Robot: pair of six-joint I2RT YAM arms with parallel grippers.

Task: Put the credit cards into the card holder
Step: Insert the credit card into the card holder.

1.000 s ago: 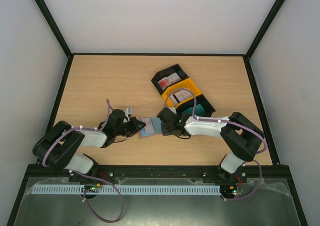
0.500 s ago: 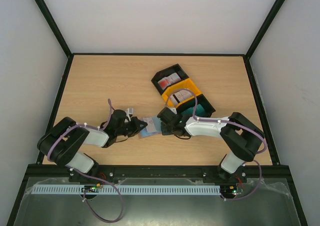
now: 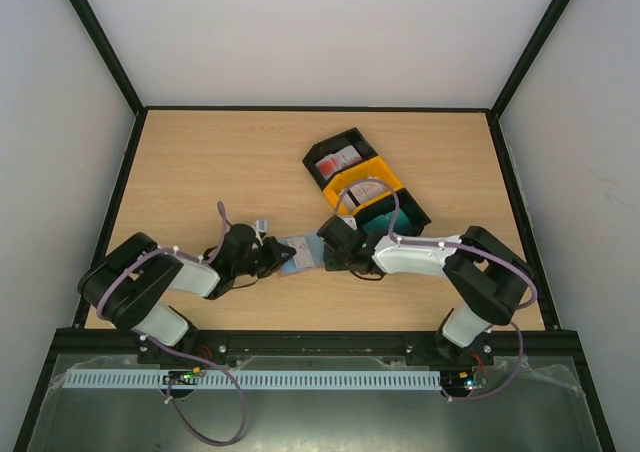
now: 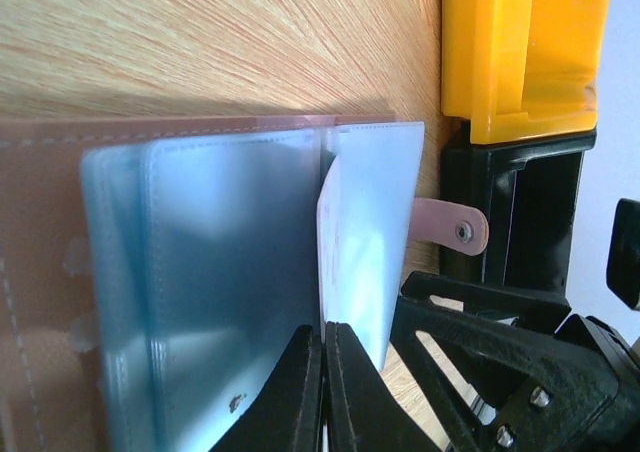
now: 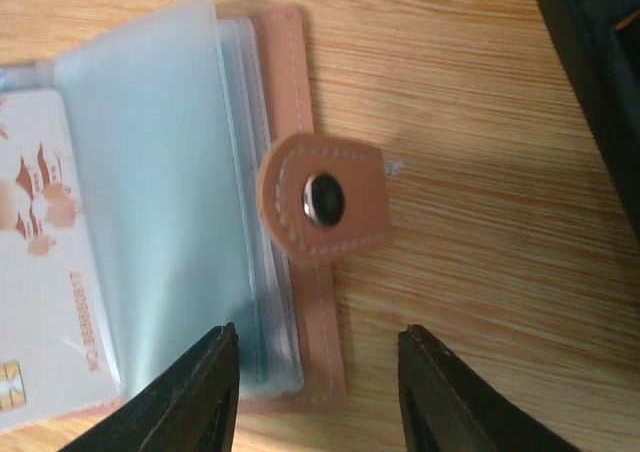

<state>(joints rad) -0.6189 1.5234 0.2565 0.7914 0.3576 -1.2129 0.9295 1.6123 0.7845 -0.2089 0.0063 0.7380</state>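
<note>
From above, my arms hide part of the card holder [image 3: 300, 249]. My left gripper [image 4: 322, 387] is clenched, tips against its clear sleeves [image 4: 220, 272]; whether one is pinched I cannot tell. My right gripper [image 5: 320, 392] stands released, the snap tab [image 5: 325, 200] just ahead and a red-marked card [image 5: 40, 272] cut off at left. A yellow tray [image 4: 520, 52] lies beyond.

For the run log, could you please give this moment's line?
card holder: open; left claw: shut at sleeves; right claw: open over tab
</note>
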